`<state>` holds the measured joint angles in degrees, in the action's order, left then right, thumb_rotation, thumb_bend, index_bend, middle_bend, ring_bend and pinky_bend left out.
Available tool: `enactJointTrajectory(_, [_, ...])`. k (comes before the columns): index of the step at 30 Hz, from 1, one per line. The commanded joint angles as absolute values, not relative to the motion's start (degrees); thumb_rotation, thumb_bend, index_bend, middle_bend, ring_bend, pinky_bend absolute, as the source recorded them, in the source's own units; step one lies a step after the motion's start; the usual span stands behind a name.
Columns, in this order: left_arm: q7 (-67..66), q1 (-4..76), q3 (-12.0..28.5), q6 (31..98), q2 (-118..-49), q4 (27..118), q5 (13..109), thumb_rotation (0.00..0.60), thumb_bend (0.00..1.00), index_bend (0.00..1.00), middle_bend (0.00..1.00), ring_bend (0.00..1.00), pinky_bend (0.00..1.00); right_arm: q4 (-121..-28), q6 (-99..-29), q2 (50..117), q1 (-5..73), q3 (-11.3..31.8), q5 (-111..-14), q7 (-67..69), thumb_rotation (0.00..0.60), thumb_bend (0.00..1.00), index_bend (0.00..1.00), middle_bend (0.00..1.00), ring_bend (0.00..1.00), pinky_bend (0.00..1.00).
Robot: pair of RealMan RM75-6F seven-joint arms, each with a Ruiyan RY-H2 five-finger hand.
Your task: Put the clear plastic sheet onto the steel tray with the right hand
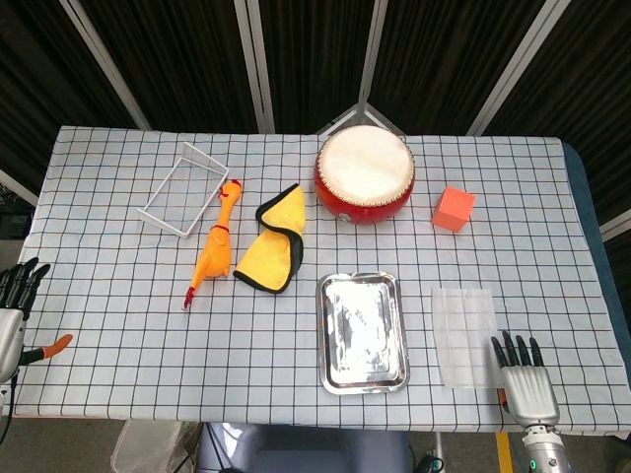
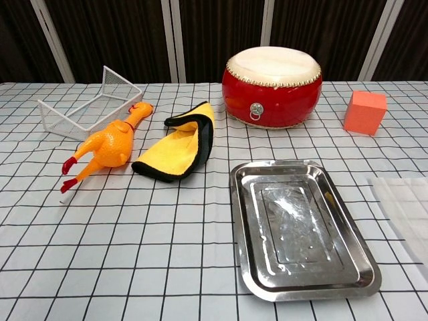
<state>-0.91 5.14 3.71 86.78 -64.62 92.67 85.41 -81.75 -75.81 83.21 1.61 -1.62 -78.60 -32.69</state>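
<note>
The clear plastic sheet [image 1: 464, 336] lies flat on the checked cloth, just right of the steel tray [image 1: 362, 332]; in the chest view the sheet [image 2: 405, 208] runs off the right edge beside the tray [image 2: 301, 227]. My right hand [image 1: 523, 385] sits at the table's near edge, close to the sheet's near right corner, fingers stretched out and holding nothing. My left hand [image 1: 12, 307] hovers off the table's left edge, fingers apart and empty. Neither hand shows in the chest view.
A red drum [image 1: 364, 173] and an orange cube [image 1: 454, 209] stand at the back right. A yellow cloth [image 1: 271, 239], a rubber chicken [image 1: 214, 244] and a white wire basket [image 1: 184, 188] lie to the left.
</note>
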Motion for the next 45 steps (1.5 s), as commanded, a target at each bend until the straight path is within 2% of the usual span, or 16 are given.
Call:
enactJointTrajectory(1, [-0.88, 5.18, 3.70, 86.70, -64.61, 92.65, 85.41, 0.600, 0.00, 0.00, 0.00, 0.00, 0.00, -81.34, -75.73, 83.48, 1.84, -1.46, -78.62, -32.67, 0.600, 0.39, 0.00, 0.00, 0.00, 0.00])
enactJointTrajectory(10, [-0.87, 5.19, 3.68, 86.60, -64.57, 92.72, 85.31, 0.600, 0.00, 0.00, 0.00, 0.00, 0.00, -79.28, -75.00, 84.61, 2.80, -1.29, -79.07, -31.95, 0.600, 0.39, 0.02, 0.00, 0.00, 0.00])
enactJointTrajectory(11, [-0.93, 5.20, 3.66, 86.52, -64.58, 92.72, 85.27, 0.600, 0.00, 0.00, 0.00, 0.00, 0.00, -79.04, -75.18, 84.71, 2.89, -1.36, -79.52, -31.69, 0.600, 0.39, 0.05, 0.00, 0.00, 0.00])
enactJointTrajectory(14, [-1.05, 5.22, 3.67, 86.49, -64.61, 92.75, 85.24, 0.600, 0.00, 0.00, 0.00, 0.00, 0.00, -78.36, -75.97, 85.17, 3.13, -1.51, -81.20, -29.49, 0.600, 0.42, 0.24, 0.02, 0.00, 0.00])
enactJointTrajectory(16, [-1.00, 5.18, 3.68, 86.55, -64.61, 92.79, 85.21, 0.600, 0.00, 0.00, 0.00, 0.00, 0.00, -77.67, -76.77, 85.43, 3.34, -1.80, -82.97, -27.61, 0.600, 0.46, 0.38, 0.06, 0.00, 0.00])
enactJointTrajectory(21, [-0.99, 5.19, 3.66, 86.48, -64.60, 92.81, 85.18, 0.600, 0.00, 0.00, 0.00, 0.00, 0.00, -75.83, -79.63, 86.38, 3.50, -2.20, -86.81, -23.34, 0.600, 0.55, 0.52, 0.12, 0.00, 0.00])
enactJointTrajectory(25, [-1.04, 5.20, 3.65, 86.41, -64.63, 92.82, 85.10, 0.600, 0.00, 0.00, 0.00, 0.00, 0.00, -75.03, -81.36, 86.69, 3.55, -2.65, -89.17, -20.82, 0.600, 0.57, 0.60, 0.14, 0.00, 0.00])
enactJointTrajectory(33, [-0.93, 5.21, 3.70, 86.43, -64.63, 92.90, 85.06, 0.600, 0.00, 0.00, 0.00, 0.00, 0.00, -76.82, -84.52, 86.04, 4.06, -2.46, -92.70, -18.10, 0.600, 0.58, 0.63, 0.16, 0.00, 0.00])
enactJointTrajectory(41, [-0.86, 5.20, 3.90, 86.42, -64.65, 92.76, 84.67, 0.600, 0.00, 0.00, 0.00, 0.00, 0.00, -88.62, -89.82, 82.29, 6.51, 1.21, -98.00, -17.06, 0.600, 0.58, 0.63, 0.16, 0.00, 0.00])
enactJointTrajectory(45, [-1.07, 5.27, 3.92, 86.41, -64.67, 92.60, 84.77, 0.600, 0.00, 0.00, 0.00, 0.00, 0.00, -93.77, -90.65, 80.94, 8.01, 1.54, -102.12, -17.44, 0.600, 0.58, 0.63, 0.16, 0.00, 0.00])
